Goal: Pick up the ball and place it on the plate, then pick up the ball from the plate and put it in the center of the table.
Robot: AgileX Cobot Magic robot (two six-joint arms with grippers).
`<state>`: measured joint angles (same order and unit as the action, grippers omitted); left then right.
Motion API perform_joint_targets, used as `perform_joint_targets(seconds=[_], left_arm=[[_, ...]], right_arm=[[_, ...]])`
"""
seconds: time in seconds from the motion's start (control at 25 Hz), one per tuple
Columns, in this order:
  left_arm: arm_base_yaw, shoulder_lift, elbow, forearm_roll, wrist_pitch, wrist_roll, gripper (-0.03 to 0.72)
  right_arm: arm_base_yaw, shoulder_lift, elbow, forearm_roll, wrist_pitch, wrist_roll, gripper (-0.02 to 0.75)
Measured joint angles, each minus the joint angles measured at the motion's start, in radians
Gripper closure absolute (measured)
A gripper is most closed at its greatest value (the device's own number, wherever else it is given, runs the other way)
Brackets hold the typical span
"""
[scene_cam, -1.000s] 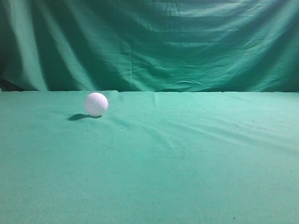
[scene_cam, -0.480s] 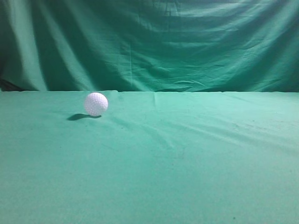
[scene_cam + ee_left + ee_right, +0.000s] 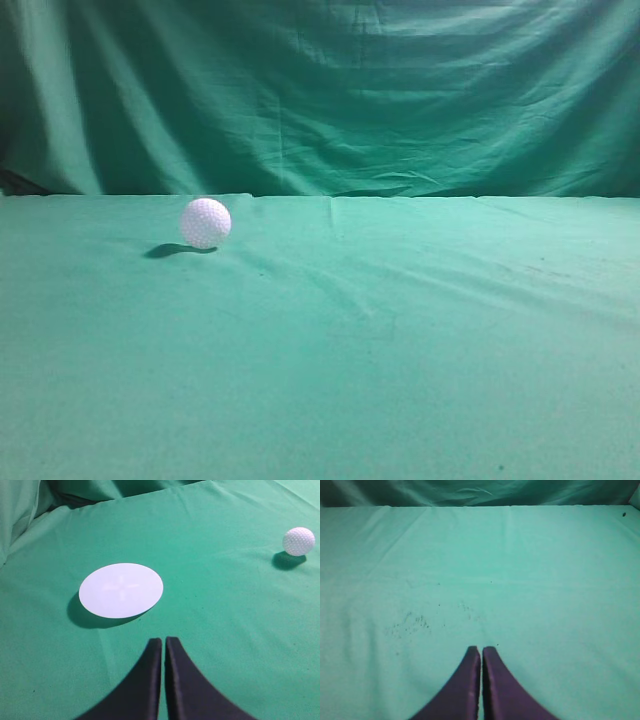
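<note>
The white dimpled ball [image 3: 206, 222] rests on the green-clothed table [image 3: 400, 330], left of middle and toward the back. In the left wrist view the ball [image 3: 298, 541] lies at the far right and a flat white round plate [image 3: 121, 590] lies ahead of my left gripper [image 3: 163, 641], which is shut and empty above the cloth. My right gripper [image 3: 481, 650] is shut and empty over bare cloth. The plate and both grippers are out of the exterior view.
A draped green curtain [image 3: 320, 90] hangs behind the table's back edge. Small dark specks [image 3: 410, 622] mark the cloth ahead of my right gripper.
</note>
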<state>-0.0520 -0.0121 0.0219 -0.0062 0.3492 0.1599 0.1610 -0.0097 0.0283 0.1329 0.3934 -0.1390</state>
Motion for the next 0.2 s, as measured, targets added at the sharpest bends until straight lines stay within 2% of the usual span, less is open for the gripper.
perform_joint_targets(seconds=[0.2], left_arm=[[0.000, 0.000, 0.000, 0.000, 0.002, 0.000, 0.688]], right_arm=[[0.000, 0.000, 0.000, 0.000, 0.000, 0.000, 0.738]])
